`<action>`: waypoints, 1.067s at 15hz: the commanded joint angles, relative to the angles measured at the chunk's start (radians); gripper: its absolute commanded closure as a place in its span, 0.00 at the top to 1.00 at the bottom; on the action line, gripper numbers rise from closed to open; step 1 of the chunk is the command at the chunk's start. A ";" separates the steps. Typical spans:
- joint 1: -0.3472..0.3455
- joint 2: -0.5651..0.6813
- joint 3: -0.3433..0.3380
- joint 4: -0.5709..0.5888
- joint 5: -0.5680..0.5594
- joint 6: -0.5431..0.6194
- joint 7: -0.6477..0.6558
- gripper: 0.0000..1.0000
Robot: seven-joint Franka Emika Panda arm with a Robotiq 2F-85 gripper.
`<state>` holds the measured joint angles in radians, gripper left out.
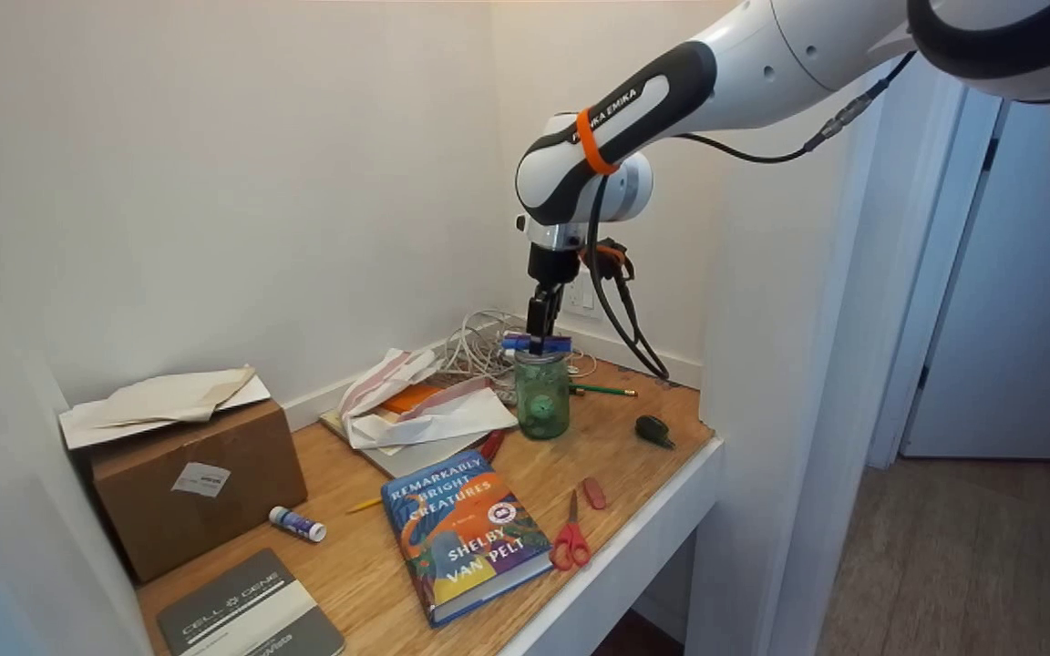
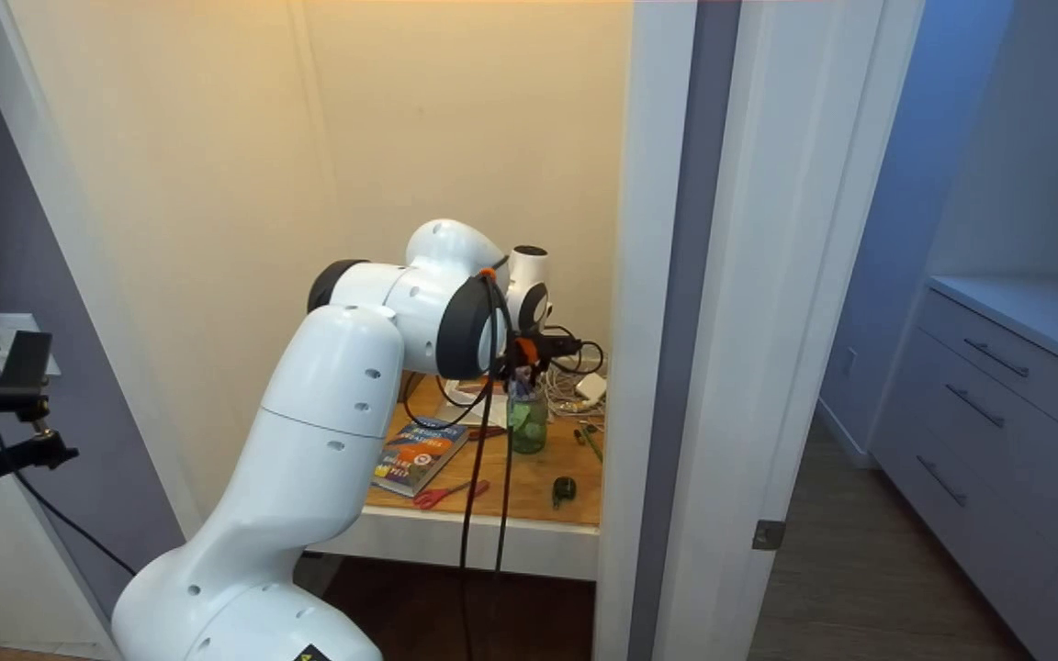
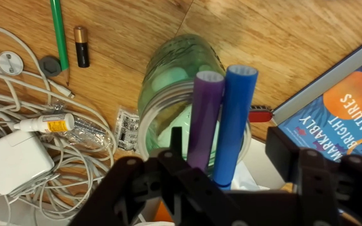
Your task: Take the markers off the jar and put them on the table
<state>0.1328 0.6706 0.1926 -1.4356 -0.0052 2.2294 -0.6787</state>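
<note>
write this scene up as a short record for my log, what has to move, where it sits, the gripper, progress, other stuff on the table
to move: purple marker and blue marker
where: side by side across the mouth of the green jar
jar: upright on the table
gripper: open, one jaw on either side of the pair
progress: neither marker on the table yet
also on the table: book, scissors, cardboard box, glue stick, green pencil, battery
</note>
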 commanded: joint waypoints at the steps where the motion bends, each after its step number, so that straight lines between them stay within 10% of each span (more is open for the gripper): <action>1: -0.006 0.019 0.009 0.036 -0.014 -0.008 0.008 0.64; 16: -0.010 0.020 0.012 0.032 -0.008 -0.007 0.007 0.13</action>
<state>0.1326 0.6750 0.1934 -1.4322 -0.0052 2.2294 -0.6787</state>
